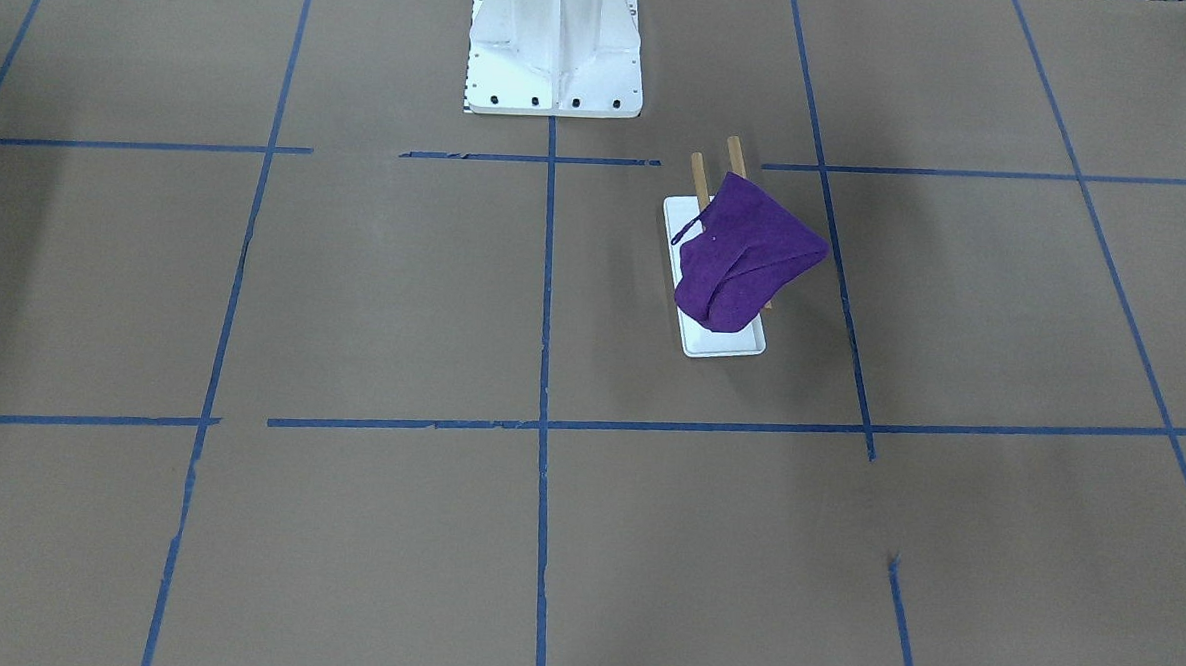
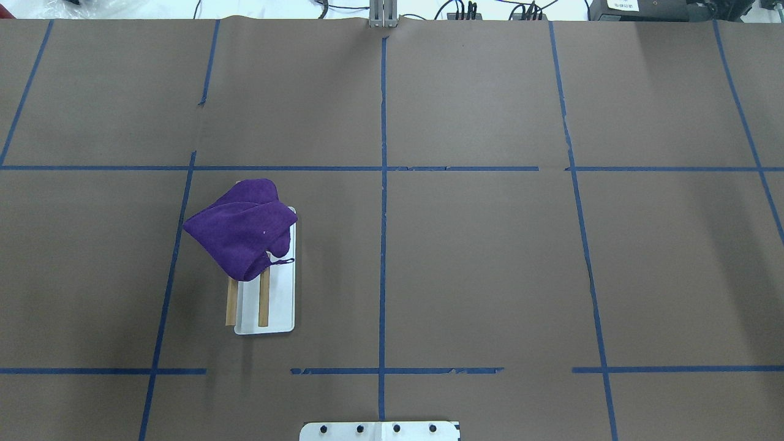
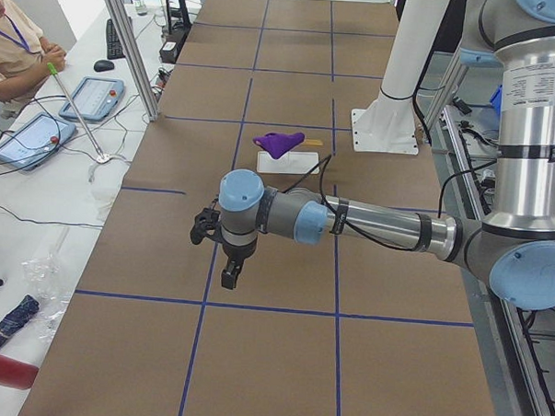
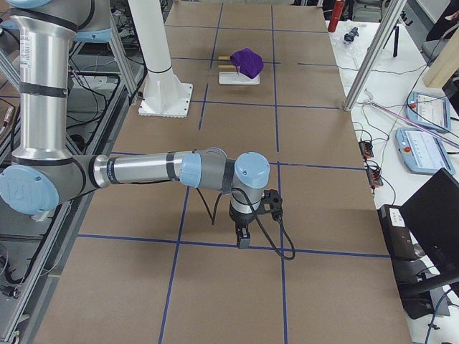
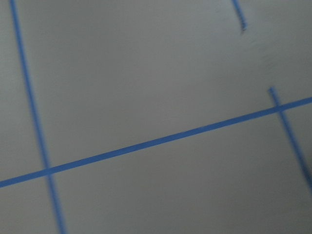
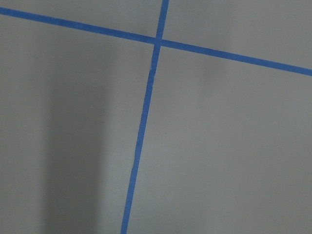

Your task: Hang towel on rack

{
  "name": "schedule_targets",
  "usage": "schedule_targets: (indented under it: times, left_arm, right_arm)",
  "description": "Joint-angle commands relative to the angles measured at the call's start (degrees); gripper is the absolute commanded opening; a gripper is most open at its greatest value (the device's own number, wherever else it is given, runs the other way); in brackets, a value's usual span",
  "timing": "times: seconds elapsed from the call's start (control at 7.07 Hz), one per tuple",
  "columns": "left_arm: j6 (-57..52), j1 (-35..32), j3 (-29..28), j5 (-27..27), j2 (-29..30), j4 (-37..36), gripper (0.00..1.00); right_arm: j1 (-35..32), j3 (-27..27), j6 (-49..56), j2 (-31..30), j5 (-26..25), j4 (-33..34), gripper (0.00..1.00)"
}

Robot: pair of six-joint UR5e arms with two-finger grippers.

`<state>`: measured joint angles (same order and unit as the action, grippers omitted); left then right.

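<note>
Towel of fuzzy purple cloth (image 2: pixel 242 229) drapes bunched over white-trayed rack (image 2: pixel 283 303) with round wooden dowels (image 2: pixel 264 303); left tool (image 3: pixel 229 275), right tool (image 4: pixel 242 238): opening cannot be told.

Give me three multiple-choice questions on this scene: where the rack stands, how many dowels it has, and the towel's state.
1. The rack stands in: A the robot's left half of the table; B its right half; C astride the centre tape line.
2. Wooden dowels on it: A one; B two; C four.
3. The towel is: A flat on the table; B draped over the dowels; C held in fingers.
Answers: 1 A, it lies left of centre in the overhead view. 2 B, two parallel sticks show. 3 B, it sits bunched over the dowels' far ends.
</note>
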<state>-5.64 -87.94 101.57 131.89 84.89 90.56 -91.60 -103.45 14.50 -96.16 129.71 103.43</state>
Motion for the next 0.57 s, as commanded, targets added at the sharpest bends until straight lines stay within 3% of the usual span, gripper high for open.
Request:
schedule_targets:
  times: [0.0,0.42]
  left_arm:
    - [-4.4,-2.4,0.4,0.1,-0.8,-8.8,1.0]
    - [-3.9,-2.8,0.6,-0.1,0.6,-9.1,1.0]
  right_arm:
    - [-0.2,0.0,-0.1,-0.1,0.4,-0.1,1.0]
    - [-0.2,-0.1,-0.1,0.0,0.5,-0.1,1.0]
